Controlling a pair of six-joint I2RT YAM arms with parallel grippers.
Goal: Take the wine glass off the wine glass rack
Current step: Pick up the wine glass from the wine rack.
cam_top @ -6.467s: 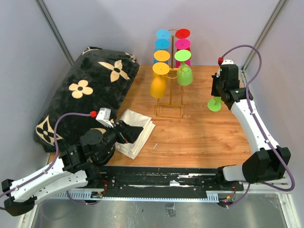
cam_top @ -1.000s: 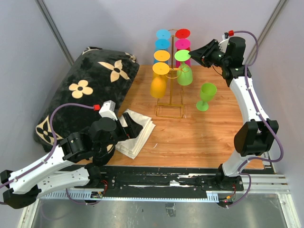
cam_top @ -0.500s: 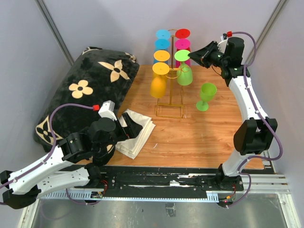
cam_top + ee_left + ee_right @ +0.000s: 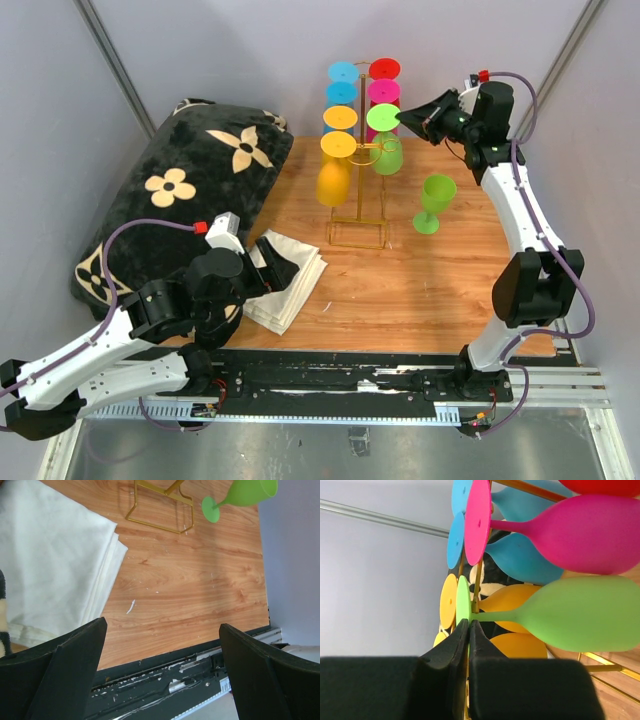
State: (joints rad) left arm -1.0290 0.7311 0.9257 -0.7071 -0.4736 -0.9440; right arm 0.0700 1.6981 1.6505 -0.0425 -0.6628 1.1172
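Gold wine glass rack (image 4: 359,200) stands mid-desk (image 4: 420,290) w/ 7 glasses hung: 2 blue, 2 yellow-orange, 1 red, 1 pink, 1 green. R hand (image 4: 465,625) clamped on foot of hung green wine glass (image 4: 570,612), rack's R side. 2nd green glass (image 4: 433,203) upright on desk nearby. L hand (image 4: 162,625) fingers wide apart, empty, by 1 folded white cloth (image 4: 292,290). 1 black floral pillow (image 4: 190,190) at L.

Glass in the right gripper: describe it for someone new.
On the table, find the gold wine glass rack; look down its right side. The lowest hanging glass, lime green, has its foot pinched by the right gripper; the other green glass stands upright.
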